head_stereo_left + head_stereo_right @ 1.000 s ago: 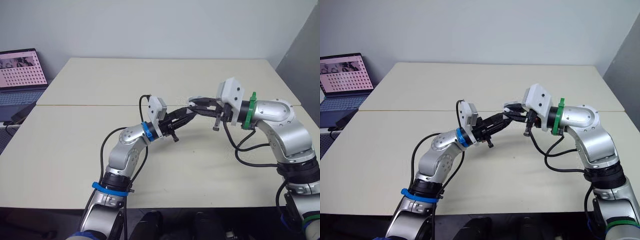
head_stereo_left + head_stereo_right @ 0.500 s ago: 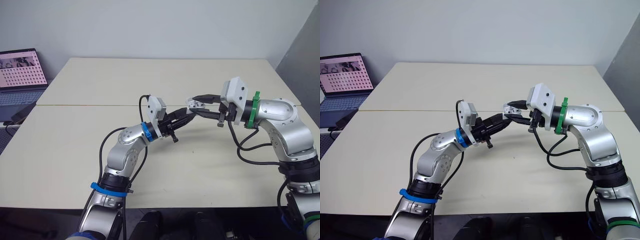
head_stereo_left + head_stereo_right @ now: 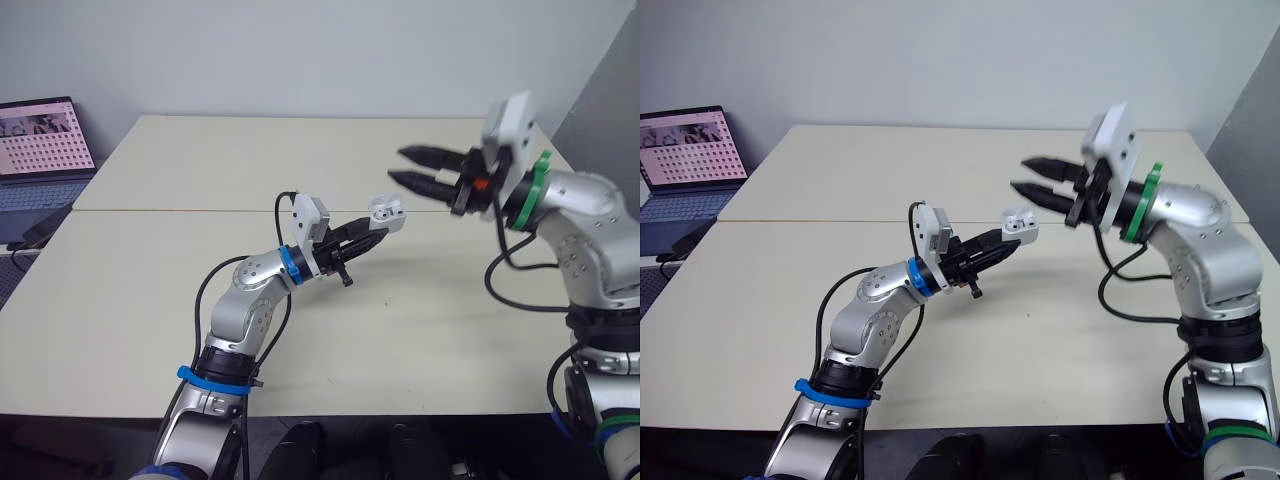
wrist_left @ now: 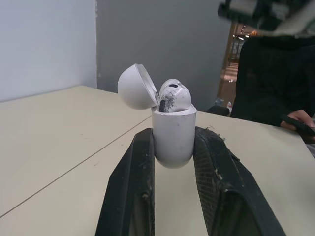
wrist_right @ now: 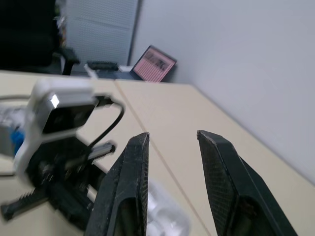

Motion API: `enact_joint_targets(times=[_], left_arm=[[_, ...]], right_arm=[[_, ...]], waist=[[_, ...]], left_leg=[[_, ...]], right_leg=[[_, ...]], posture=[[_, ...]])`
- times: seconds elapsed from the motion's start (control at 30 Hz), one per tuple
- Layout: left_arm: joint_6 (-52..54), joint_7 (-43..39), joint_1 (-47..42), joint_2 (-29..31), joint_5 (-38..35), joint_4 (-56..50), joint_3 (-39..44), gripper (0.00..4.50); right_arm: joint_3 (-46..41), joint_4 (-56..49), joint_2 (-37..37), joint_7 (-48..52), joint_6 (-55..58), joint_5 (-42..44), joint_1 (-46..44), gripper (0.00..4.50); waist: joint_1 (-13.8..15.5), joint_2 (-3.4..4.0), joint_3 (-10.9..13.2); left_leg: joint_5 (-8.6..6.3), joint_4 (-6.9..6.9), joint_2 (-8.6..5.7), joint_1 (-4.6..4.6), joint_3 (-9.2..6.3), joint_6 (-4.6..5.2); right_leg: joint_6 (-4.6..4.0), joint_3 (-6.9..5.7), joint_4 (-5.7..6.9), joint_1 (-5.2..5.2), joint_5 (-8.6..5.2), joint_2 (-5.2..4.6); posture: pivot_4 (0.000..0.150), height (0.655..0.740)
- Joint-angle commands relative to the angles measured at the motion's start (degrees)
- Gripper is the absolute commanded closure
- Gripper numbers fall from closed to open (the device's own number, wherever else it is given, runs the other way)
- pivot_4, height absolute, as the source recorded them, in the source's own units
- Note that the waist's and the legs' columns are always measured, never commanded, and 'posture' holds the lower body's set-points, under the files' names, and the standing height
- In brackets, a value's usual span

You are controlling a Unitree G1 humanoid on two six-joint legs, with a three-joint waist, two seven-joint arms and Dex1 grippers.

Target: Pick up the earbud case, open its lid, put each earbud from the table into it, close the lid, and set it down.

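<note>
Earbud case (image 4: 173,137), lid (image 4: 134,87) open and an earbud (image 4: 174,96) inside, sits clamped in the left gripper (image 3: 372,230) above the table's (image 3: 200,160) middle. The right gripper (image 3: 398,165) hovers nearby, fingers spread, empty.

Earbud case (image 3: 386,213) in the left tool (image 3: 371,231) above the table (image 3: 200,170), right tool (image 3: 397,165) apart to its right, laptop (image 3: 40,150) far left.

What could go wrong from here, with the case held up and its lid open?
The earbud stands proud of the earbud case, so shutting the lid may jam on it or flick it out. The left fingers pinch only the case's smooth, rounded lower body above the table; a push from the open right fingers could twist or slip it loose.
</note>
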Motion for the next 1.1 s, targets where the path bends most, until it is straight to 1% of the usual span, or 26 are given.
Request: enact_joint_targets(times=[0.03, 0.1, 0.2, 0.3, 0.37, 0.53, 0.7, 0.93, 1.1], left_arm=[[-3.1, -2.2, -0.3, 1.4, 1.1, -2.4, -0.7, 3.76], [-4.3, -3.2, -0.4, 2.0, 1.8, -2.3, -1.5, 3.76], [-7.9, -4.9, -0.6, 2.8, 4.4, -1.1, -3.4, 3.76], [-9.2, -5.3, -0.5, 2.5, 5.2, -0.7, -4.2, 3.76], [-10.6, -5.7, -0.3, 2.4, 6.2, -0.4, -5.1, 3.76], [-11.3, -6.0, 0.5, 2.1, 7.0, -0.7, -6.0, 3.76], [-11.5, -6.1, 0.8, 2.0, 7.4, -0.2, -5.8, 3.76], [-9.1, -4.9, 0.3, 1.1, 5.9, 0.6, -4.7, 3.76], [-5.3, -4.1, 0.2, 0.3, 3.5, -0.1, -3.4, 3.76]], right_arm=[[0.0, 7.5, -3.9, -2.4, 3.0, -3.9, -0.3, 3.09], [2.7, 10.1, -5.9, -1.2, 5.5, -5.3, 0.5, 3.54], [7.2, 9.2, -5.8, 0.5, 12.1, -4.3, -0.1, 4.47], [7.6, 8.5, -3.0, -0.9, 20.2, -1.2, -2.1, 4.47], [6.0, 8.6, -0.7, -2.3, 25.9, 1.3, -3.3, 4.47], [3.5, 4.6, -0.1, -2.0, 36.6, 7.7, -4.0, 4.47], [0.2, 0.1, 0.0, -2.3, 43.5, 13.1, -4.1, 4.47], [-1.9, -6.2, -0.1, -5.8, 43.7, 13.2, -1.7, 4.47], [-1.8, -10.7, -1.3, -7.5, 38.9, 11.3, 1.0, 4.47]], waist=[[0.1, 0.0, 0.0], [0.3, 0.0, 0.0], [-0.1, 0.03, 0.0], [-0.7, 0.04, 0.0], [-0.9, 0.04, 0.0], [-0.4, 0.04, 0.0], [0.0, 0.04, 0.0], [0.0, 0.04, 0.0], [0.0, 0.04, 0.0]], left_leg=[[0.0, 0.01, -0.01, 0.0, 0.01, 0.01], [0.0, 0.01, -0.02, 0.0, 0.02, 0.02], [0.0, -0.03, -0.02, -0.01, 0.1, 0.02], [0.0, -0.06, 0.06, 0.0, 0.13, 0.01], [0.0, -0.07, 0.07, 0.0, 0.1, 0.0], [0.0, -0.03, 0.01, -0.02, 0.07, 0.01], [-0.01, -0.03, 0.0, -0.03, 0.06, 0.03], [-0.01, -0.05, 0.01, -0.03, 0.06, 0.03], [-0.01, -0.04, 0.01, -0.03, 0.06, 0.03]], right_leg=[[0.0, -0.01, -0.02, 0.02, 0.0, 0.0], [0.0, -0.01, -0.03, 0.03, 0.0, -0.01], [-0.02, 0.06, -0.02, -0.04, -0.01, -0.04], [-0.05, 0.06, 0.01, -0.07, -0.01, -0.02], [-0.05, 0.03, 0.03, -0.08, -0.01, -0.02], [-0.05, 0.0, 0.0, -0.04, -0.01, -0.04], [-0.04, -0.01, 0.0, -0.04, -0.01, -0.05], [-0.04, -0.03, 0.0, -0.06, -0.01, -0.05], [-0.03, -0.05, 0.01, -0.05, -0.02, -0.05]], posture=[[0.15, 0.74], [0.15, 0.74], [0.15, 0.74], [0.15, 0.74], [0.15, 0.74], [0.15, 0.74], [0.15, 0.74], [0.15, 0.74], [0.15, 0.74]])
